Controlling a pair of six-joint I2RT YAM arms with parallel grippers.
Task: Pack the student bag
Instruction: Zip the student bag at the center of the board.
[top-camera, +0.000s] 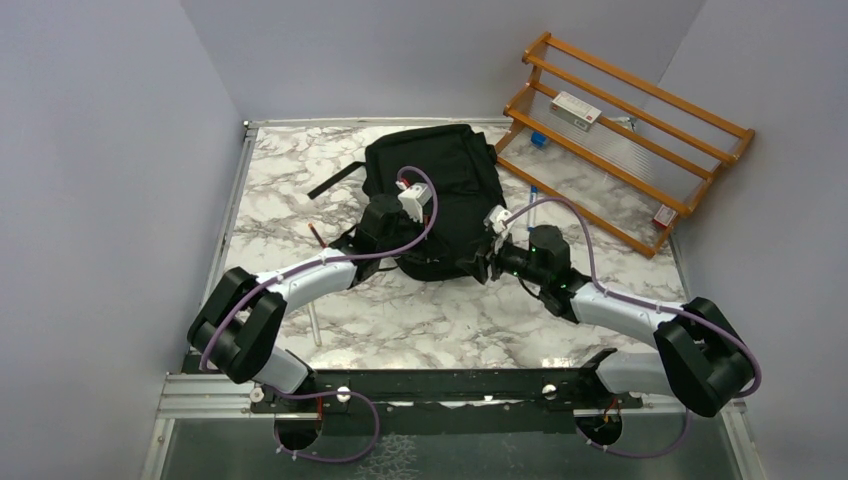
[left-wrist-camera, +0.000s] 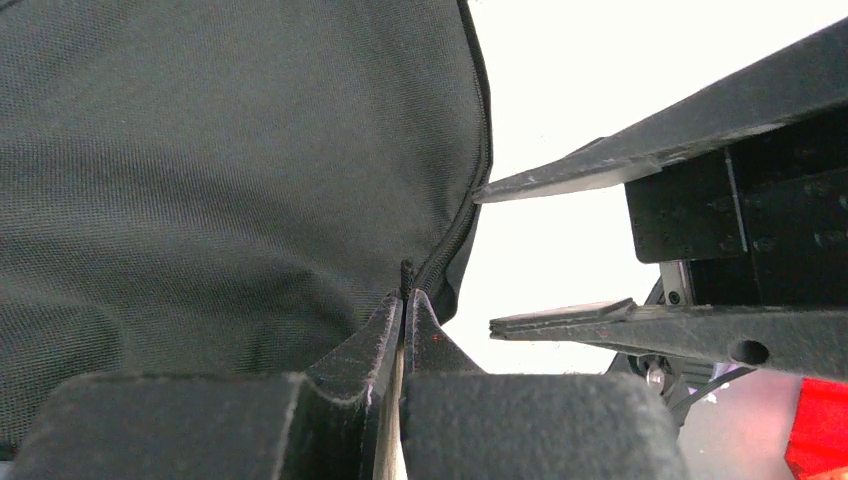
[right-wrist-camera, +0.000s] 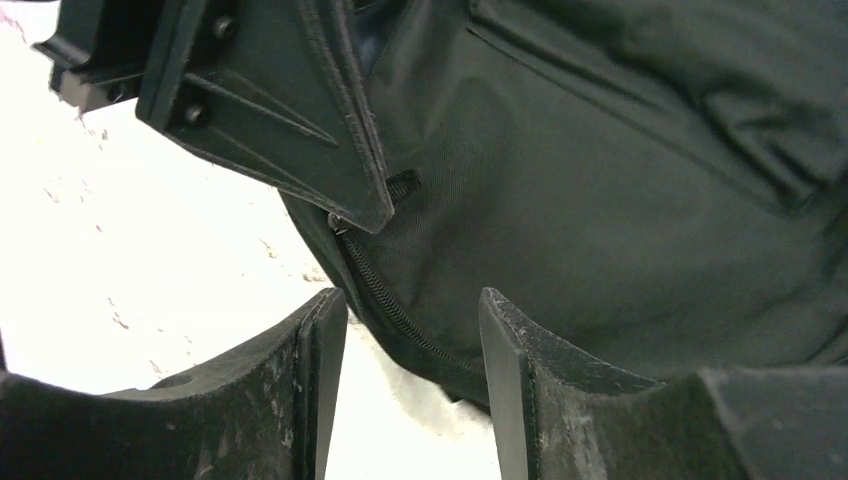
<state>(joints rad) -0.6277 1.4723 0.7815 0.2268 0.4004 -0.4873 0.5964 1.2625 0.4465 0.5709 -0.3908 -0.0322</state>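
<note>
Top view: I see rack (top-camera: 620, 130) far right, white stick (top-camera: 315, 325) by left arm. Bag (top-camera: 440, 175) black, rounded, mid-table toward far edge, both arms at its near rim.

Left wrist: left gripper (left-wrist-camera: 403, 322) clenched on zip tab (left-wrist-camera: 405, 275).

Right wrist: right gripper (right-wrist-camera: 412, 310) unclenched, fingers spread before zip seam, grasping nothing.

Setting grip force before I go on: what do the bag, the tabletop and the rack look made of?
Bag: matte black woven fabric with a fine visible weave and soft folds, probably a synthetic.
Tabletop: smooth white with grey marble veining; could be stone or a printed laminate.
Rack: orange-brown slats with a slight sheen, apparently varnished wood.
</note>
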